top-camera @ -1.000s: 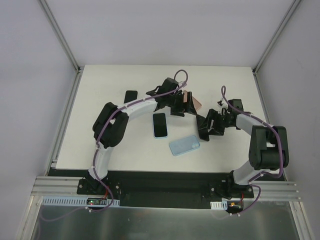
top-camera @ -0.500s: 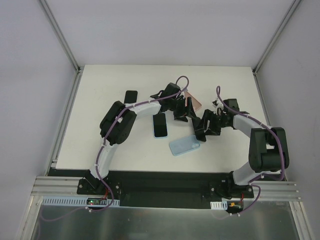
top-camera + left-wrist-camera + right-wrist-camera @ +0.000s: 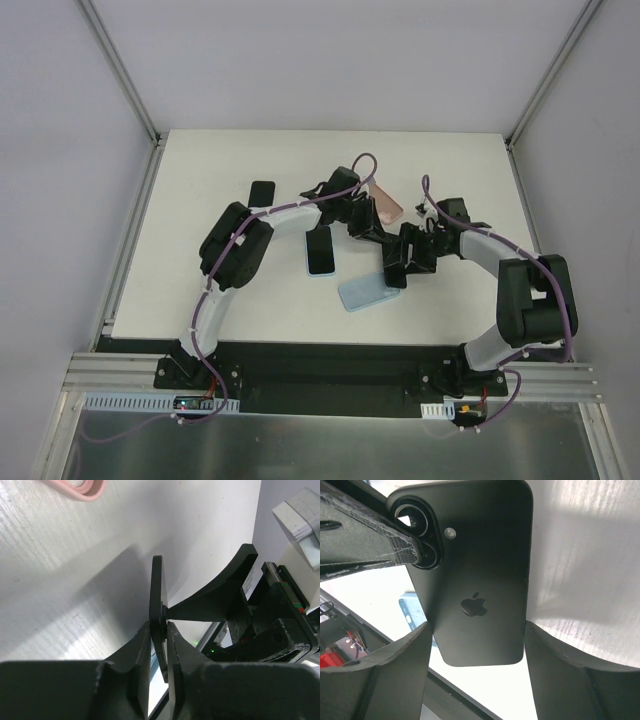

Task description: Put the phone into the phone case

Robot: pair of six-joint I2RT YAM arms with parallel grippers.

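A black phone [image 3: 480, 570], back side showing with its logo and camera lenses, is held off the table between both grippers. My right gripper [image 3: 477, 626] is shut on it across its width. My left gripper [image 3: 159, 626] is shut on the phone's thin edge [image 3: 157, 590] at the camera end. In the top view the left gripper [image 3: 362, 226] and right gripper [image 3: 397, 265] meet at mid-table. The empty light-blue phone case [image 3: 368, 292] lies flat just in front of them, and part of it, the phone case [image 3: 412, 612], shows below the phone.
A second phone in a blue case [image 3: 320, 250] lies screen-up left of the grippers. A small black phone [image 3: 262, 192] lies farther back left. A pink case [image 3: 386, 208] lies just behind the left gripper. The white table [image 3: 200, 200] ends at a black front rail.
The left gripper has stayed near the pink case and shut on the phone's camera end. The right gripper has drifted slightly forward-left, still holding the phone.
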